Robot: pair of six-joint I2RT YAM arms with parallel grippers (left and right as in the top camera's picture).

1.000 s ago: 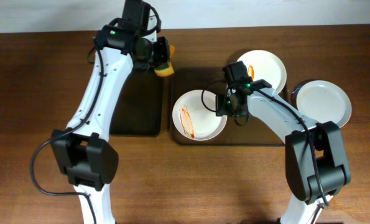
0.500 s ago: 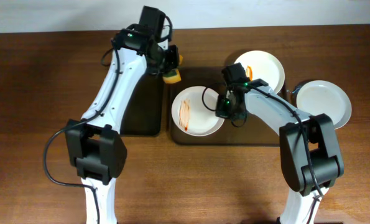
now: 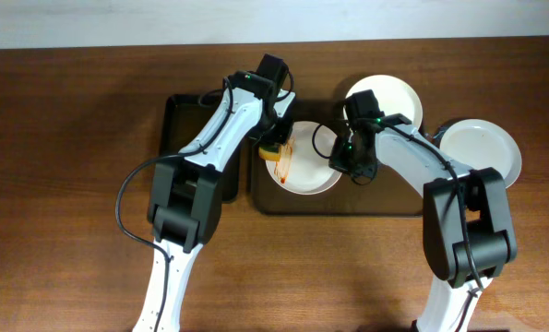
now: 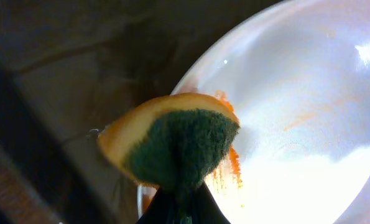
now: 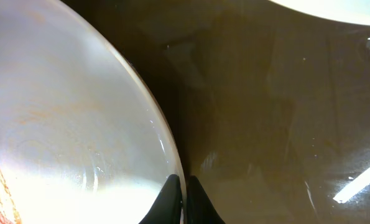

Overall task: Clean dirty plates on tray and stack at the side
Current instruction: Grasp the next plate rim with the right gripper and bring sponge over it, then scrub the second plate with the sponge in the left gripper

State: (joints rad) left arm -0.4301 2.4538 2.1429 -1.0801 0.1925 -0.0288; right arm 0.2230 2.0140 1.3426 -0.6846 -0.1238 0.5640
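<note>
Sponge (image 4: 172,146) clamped in left end effector (image 4: 178,204) over plate (image 4: 309,124).

Brown wood table (image 3: 53,203) carries 2 dark trays, left tray (image 3: 184,129) beside right tray (image 3: 385,198); white plate (image 3: 482,152) further right.

On tray (image 3: 329,203), near plate (image 3: 309,175) before far plate (image 3: 394,97); side plate (image 3: 482,152) seemingly beside it

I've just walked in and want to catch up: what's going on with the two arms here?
The left gripper holds a sponge over the orange smear on a dirty plate in the tray, while the right gripper pinches that plate's right rim. A second smeared plate waits at the tray's far end, and one clean plate sits beside the tray, on the right.
</note>
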